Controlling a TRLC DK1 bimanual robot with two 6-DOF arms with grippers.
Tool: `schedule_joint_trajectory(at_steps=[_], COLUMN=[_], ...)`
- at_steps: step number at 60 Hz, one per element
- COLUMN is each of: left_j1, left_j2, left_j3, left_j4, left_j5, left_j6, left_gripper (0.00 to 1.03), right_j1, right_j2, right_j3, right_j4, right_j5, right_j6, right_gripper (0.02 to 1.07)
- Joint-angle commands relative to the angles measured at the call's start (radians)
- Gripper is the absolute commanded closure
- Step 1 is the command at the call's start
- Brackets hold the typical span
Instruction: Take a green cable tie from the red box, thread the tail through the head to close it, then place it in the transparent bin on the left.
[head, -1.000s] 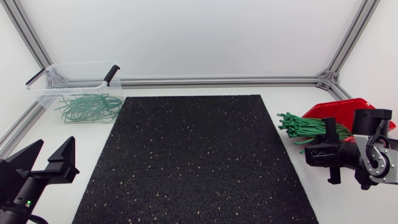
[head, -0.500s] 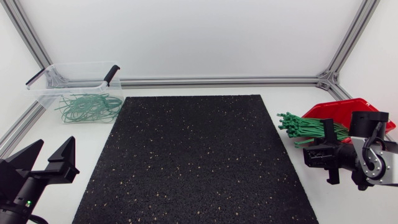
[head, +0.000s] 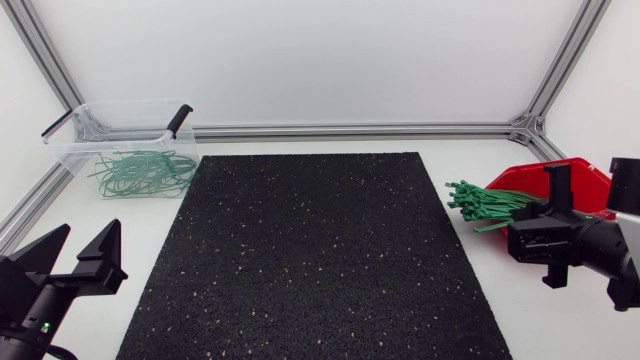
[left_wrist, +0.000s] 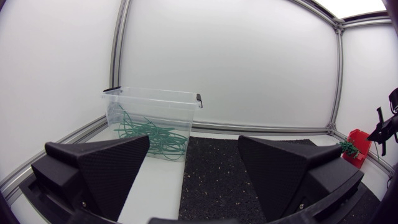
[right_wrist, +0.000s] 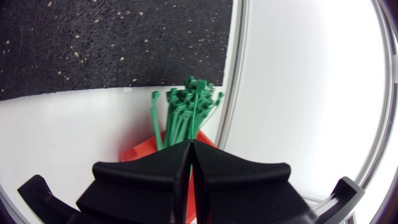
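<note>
Mat of black speckled rubber (head: 310, 250) covered mid-table and served as the reference. Red plastic box (head: 575, 172) stood off the mat's right edge, level with its far half, on the bare white tabletop (head: 540, 325). A bundle of green cable ties (head: 488, 203) spilled out of the box toward the mat, heads stopping just short of the mat's right edge.

The matte black right gripper (head: 520, 238) was also off the mat's right edge, just on the near side of the bundle and close beside the box. In the right wrist view its two broad fingers (right_wrist: 155, 174) were pressed together with only a thin seam between them. The ties lay straight ahead of the fingertips, tails running right up to them. Red of the box showed under the tails and the mat's edge lay beyond the heads. Could not tell whether any tail was caught in the seam.

A clear plastic bin with black clip handles (head: 75, 125) stood off the mat's far left corner, with a tangle of green ties (head: 140, 172) inside. The left gripper (head: 88, 235) sat off the mat's near left corner, well apart from bin and box. Its fingers were spread wide and held nothing.
</note>
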Motion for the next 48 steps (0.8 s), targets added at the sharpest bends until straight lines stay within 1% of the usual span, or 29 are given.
schedule_joint_trajectory(at_steps=[1, 5, 8, 10, 12, 14, 18, 20, 23, 26, 28, 31, 38, 40, 43, 48], left_j1=[-0.011, -0.011, -0.009, -0.009, -0.009, -0.009, -0.006, -0.003, -0.002, -0.002, -0.002, -0.002, -0.008, -0.009, -0.011, -0.008], left_j2=[-0.005, -0.005, -0.007, -0.005, -0.005, -0.007, -0.007, -0.007, -0.008, -0.008, -0.010, -0.010, -0.011, -0.011, -0.011, -0.011], left_j3=[-0.039, -0.041, -0.039, -0.039, -0.041, -0.041, -0.041, -0.041, -0.043, -0.043, -0.043, -0.043, -0.044, -0.046, -0.046, -0.046], left_j4=[-0.016, -0.016, -0.016, -0.014, -0.014, -0.013, -0.011, -0.010, -0.005, -0.004, -0.002, 0.001, 0.012, 0.018, 0.026, 0.030], left_j5=[-0.006, -0.006, -0.006, -0.006, -0.006, -0.006, -0.006, -0.006, -0.006, -0.006, -0.006, -0.006, -0.006, -0.006, -0.006, 0.017], left_j6=[-0.021, -0.021, -0.021, -0.021, -0.021, -0.021, -0.021, -0.021, -0.021, -0.020, -0.020, -0.018, -0.018, -0.017, -0.014, -0.009], left_gripper=[0.04, 0.04, 0.04, 0.04, 0.04, 0.04, 0.04, 0.04, 0.04, 0.04, 0.04, 0.04, 0.04, 0.04, 0.04, 0.04], right_j1=[0.047, 0.099, 0.142, 0.173, 0.211, 0.233, 0.245, 0.254, 0.291, 0.320, 0.343, 0.363, 0.368, 0.368, 0.368, 0.365], right_j2=[-0.054, -0.071, -0.070, -0.051, -0.018, -0.007, -0.031, -0.036, -0.028, -0.010, -0.007, -0.007, 0.038, 0.064, 0.098, 0.157], right_j3=[0.078, 0.132, 0.195, 0.254, 0.345, 0.389, 0.405, 0.417, 0.460, 0.500, 0.523, 0.538, 0.609, 0.629, 0.638, 0.664], right_j4=[-0.049, -0.091, -0.169, -0.238, -0.356, -0.408, -0.394, -0.416, -0.486, -0.575, -0.612, -0.635, -0.749, -0.789, -0.821, -0.882], right_j5=[0.015, 0.050, 0.086, 0.107, 0.116, 0.115, 0.107, 0.101, 0.099, 0.095, 0.075, 0.052, -0.079, -0.106, -0.123, -0.209], right_j6=[0.081, 0.159, 0.237, 0.314, 0.445, 0.509, 0.544, 0.560, 0.639, 0.679, 0.705, 0.725, 0.794, 0.814, 0.839, 0.896], right_gripper=[1.01, 1.01, 1.01, 1.01, 1.01, 1.01, 1.01, 1.01, 1.01, 1.01, 1.01, 1.01, 1.01, 1.01, 1.01, 1.01])
